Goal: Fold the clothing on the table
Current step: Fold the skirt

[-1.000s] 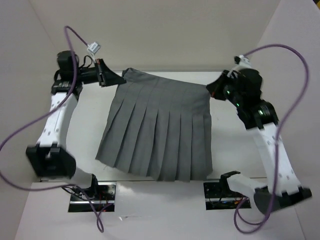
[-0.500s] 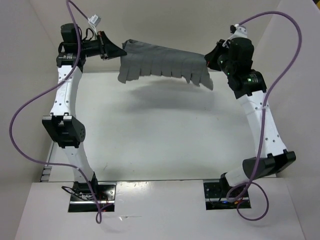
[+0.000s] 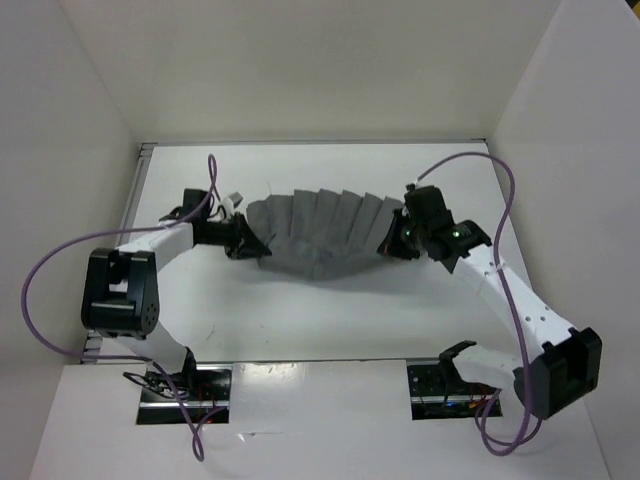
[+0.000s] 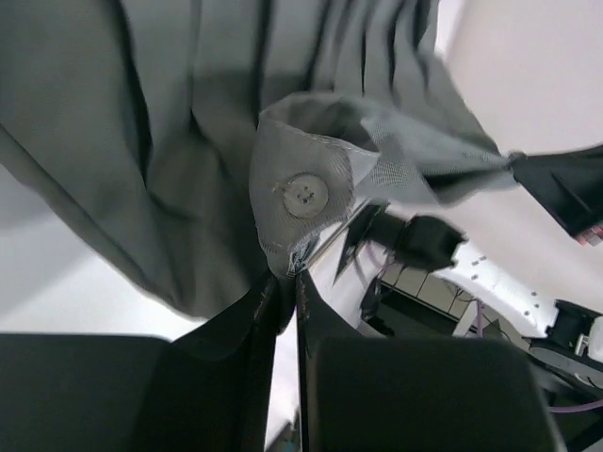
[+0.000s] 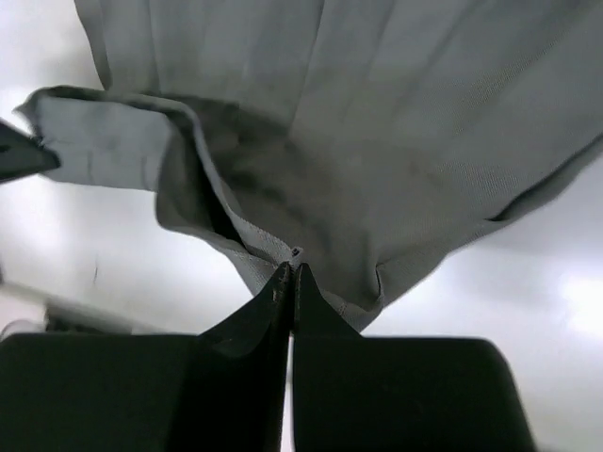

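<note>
One skirt [image 3: 320, 228] pinched between left end effector [image 4: 285, 275], right end effector [image 5: 289, 268]

- left arm [image 3: 160, 240]: white links, black joint blocks
- right arm [image 3: 510, 300]: same build, green LEDs near wrist
- purple cable [image 3: 480, 156] on each arm
- right gripper [image 5: 290, 271]: black tapered fingers
- bases [image 3: 182, 368]: at table [image 3: 330, 315] near edge

The top camera looks down from high behind the near edge over the whole plain white counter [image 3: 330, 310], while each wrist camera sights closely past the left gripper [image 4: 288, 275] or right gripper [image 5: 288, 270] onto the mid-grey pleated thin-fabric skirt [image 3: 320, 235], shared by all three views.
</note>
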Available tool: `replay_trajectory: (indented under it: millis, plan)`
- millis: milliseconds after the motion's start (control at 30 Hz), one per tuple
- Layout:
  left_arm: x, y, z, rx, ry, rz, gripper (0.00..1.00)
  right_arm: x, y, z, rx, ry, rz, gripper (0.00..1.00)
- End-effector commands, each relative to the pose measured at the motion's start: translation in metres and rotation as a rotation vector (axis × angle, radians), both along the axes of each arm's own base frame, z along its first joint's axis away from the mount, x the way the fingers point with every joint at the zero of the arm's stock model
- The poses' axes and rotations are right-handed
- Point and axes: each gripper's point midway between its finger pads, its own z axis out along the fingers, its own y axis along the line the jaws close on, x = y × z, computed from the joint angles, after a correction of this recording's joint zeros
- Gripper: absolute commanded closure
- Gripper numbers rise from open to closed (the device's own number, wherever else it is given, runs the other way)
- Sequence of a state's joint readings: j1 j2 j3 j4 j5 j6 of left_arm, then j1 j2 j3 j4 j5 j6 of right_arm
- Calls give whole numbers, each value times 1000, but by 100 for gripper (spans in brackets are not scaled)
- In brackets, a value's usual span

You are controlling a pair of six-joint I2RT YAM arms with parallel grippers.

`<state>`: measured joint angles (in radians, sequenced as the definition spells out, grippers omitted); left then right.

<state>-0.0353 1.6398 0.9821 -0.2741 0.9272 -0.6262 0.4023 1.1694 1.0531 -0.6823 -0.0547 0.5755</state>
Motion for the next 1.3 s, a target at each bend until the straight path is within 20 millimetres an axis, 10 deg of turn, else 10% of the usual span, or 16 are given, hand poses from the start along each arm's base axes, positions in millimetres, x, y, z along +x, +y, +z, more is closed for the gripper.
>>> replay_trajectory:
  millis: [0, 167, 600, 1000, 1167, 1267]
  plan:
    - [-27, 3, 36, 42, -159, 14, 83, -68, 11, 12, 203, 142, -62, 100]
    - [-50, 10, 18, 93, -80, 61, 83, -96, -12, -3, 167, 209, -162, 100]
    - [37, -3, 10, 107, -105, 25, 83, -75, -75, -23, -142, 273, -450, 100]
    - [70, -56, 6, 110, -153, -103, 76, -106, -97, -44, -240, 419, -600, 100]
    - [99, -65, -13, 180, -143, -45, 68, -82, -109, -22, -258, 305, -692, 52]
    - [117, -58, 30, 153, -239, 14, 68, -51, -122, 7, -310, 208, -728, 45]
